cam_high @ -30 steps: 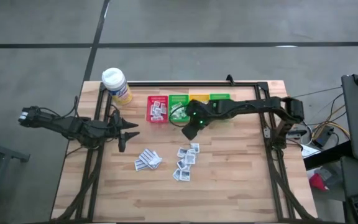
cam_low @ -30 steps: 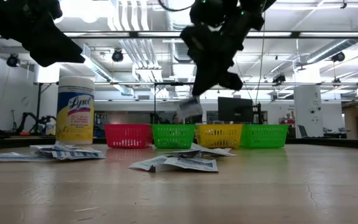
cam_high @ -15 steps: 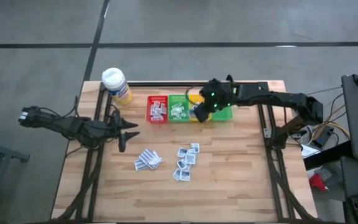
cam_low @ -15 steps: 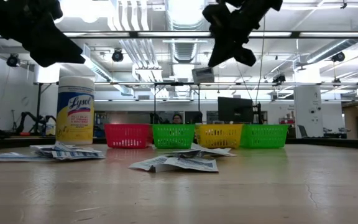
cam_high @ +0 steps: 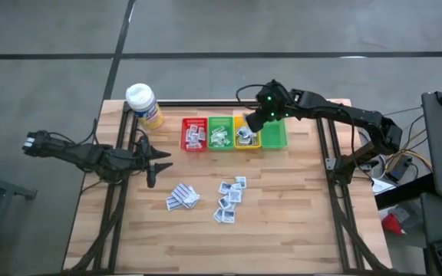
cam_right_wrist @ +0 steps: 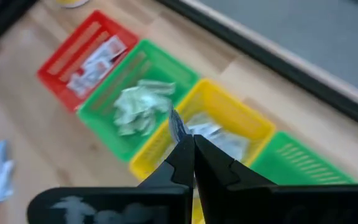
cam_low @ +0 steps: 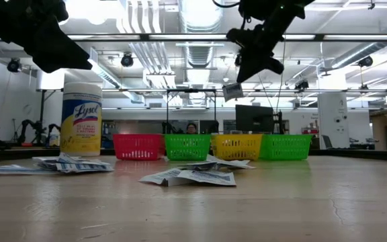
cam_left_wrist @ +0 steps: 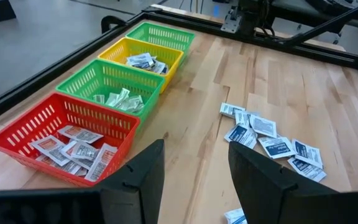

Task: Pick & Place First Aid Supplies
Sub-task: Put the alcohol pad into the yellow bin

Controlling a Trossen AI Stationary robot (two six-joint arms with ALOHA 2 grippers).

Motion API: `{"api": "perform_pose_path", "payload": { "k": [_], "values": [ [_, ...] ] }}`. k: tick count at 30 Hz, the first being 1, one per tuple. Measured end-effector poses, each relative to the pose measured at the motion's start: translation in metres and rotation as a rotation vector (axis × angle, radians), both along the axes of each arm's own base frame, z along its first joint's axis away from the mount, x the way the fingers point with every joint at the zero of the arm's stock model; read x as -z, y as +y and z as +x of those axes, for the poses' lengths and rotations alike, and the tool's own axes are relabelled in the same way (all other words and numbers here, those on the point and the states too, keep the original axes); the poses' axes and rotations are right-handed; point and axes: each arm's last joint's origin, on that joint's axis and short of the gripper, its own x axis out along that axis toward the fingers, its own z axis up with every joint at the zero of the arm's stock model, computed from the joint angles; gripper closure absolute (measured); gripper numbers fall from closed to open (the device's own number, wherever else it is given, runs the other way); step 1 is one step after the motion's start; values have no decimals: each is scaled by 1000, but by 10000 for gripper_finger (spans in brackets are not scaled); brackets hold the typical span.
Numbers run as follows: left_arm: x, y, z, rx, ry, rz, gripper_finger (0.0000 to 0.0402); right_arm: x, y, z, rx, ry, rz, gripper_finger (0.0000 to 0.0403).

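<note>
My right gripper point(cam_high: 252, 127) hangs over the yellow bin point(cam_high: 246, 123) in the row of bins at the far edge, shut on a small white sachet point(cam_low: 232, 91). Loose sachets lie flat on the wood in two heaps, one point(cam_high: 183, 197) left of the other point(cam_high: 229, 199). More sachets fill the red bin point(cam_left_wrist: 67, 146), the left green bin point(cam_left_wrist: 114, 99) and the yellow bin point(cam_left_wrist: 143, 60). My left gripper point(cam_left_wrist: 194, 167) waits open above the table's left side, near the left heap, touching nothing. My right gripper pinches the sachet by one edge point(cam_right_wrist: 179, 130) between its two fingertips point(cam_right_wrist: 190, 152), coming from above and slanting down. The sachet is lifted clear and hangs below the fingers point(cam_low: 252, 62), well above the yellow bin's rim.
A white-capped yellow wipes bottle point(cam_high: 143, 103) stands at the far left corner. A second green bin point(cam_high: 273, 132) sits right of the yellow one. A dark metal frame point(cam_high: 113, 199) borders the table on the left, right and far sides. Bare wood lies at the near side.
My right gripper has carried the sachet up and toward the far edge, from just in front of the bins to above the yellow bin, drifting slightly right. It has stayed shut. The sachet has risen well above the bin rims.
</note>
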Motion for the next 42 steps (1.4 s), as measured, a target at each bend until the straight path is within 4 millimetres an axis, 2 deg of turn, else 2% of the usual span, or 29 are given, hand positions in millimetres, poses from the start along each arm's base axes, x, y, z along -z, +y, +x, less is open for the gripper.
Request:
{"api": "perform_pose_path", "payload": {
  "k": [8, 21, 28, 37, 42],
  "values": [
    [0, 1, 0, -25, -3, 10, 229, 0, -5, -3, 61, 66, -121, 395],
    [0, 1, 0, -31, -7, -6, 229, 2, -5, -3, 69, 67, -115, 395],
    [0, 1, 0, -30, -7, -6, 229, 29, -2, -6, 89, 75, -35, 395],
    [0, 1, 0, -31, -7, -6, 229, 74, 3, -6, 101, -40, 75, 395],
    [0, 1, 0, -31, -7, -6, 229, 87, 6, -8, 104, -78, 127, 395]
  ]
}}
